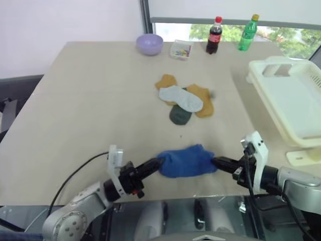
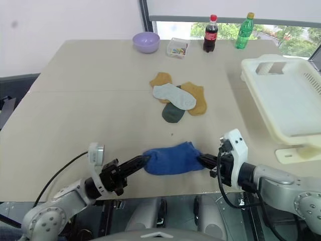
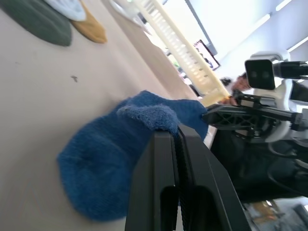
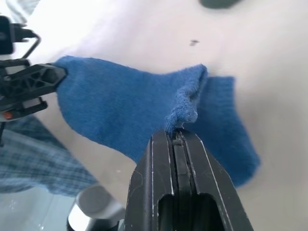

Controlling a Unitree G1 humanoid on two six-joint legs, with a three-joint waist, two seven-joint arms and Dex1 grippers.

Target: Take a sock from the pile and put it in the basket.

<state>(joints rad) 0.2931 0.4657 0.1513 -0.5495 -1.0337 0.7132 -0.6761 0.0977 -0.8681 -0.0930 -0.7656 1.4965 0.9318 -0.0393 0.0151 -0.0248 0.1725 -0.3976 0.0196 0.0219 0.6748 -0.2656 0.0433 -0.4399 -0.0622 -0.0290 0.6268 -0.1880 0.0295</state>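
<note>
A royal blue sock [image 1: 186, 161] hangs stretched just above the table's near edge, held at both ends. My left gripper [image 1: 159, 162] is shut on its left end, and my right gripper [image 1: 214, 161] is shut on its right end. In the wrist views the blue sock [image 3: 125, 149] [image 4: 144, 106] is pinched between closed fingers. The pile [image 1: 184, 99] of mustard, light grey and dark green socks lies flat at mid-table, beyond both grippers. The cream-white basket [image 1: 301, 80] stands on the table's right side.
A lilac bowl [image 1: 150, 44], a small clear box [image 1: 180, 50], a cola bottle [image 1: 214, 35] and a green bottle [image 1: 248, 33] line the far edge. A cable [image 1: 75, 175] runs along my left arm.
</note>
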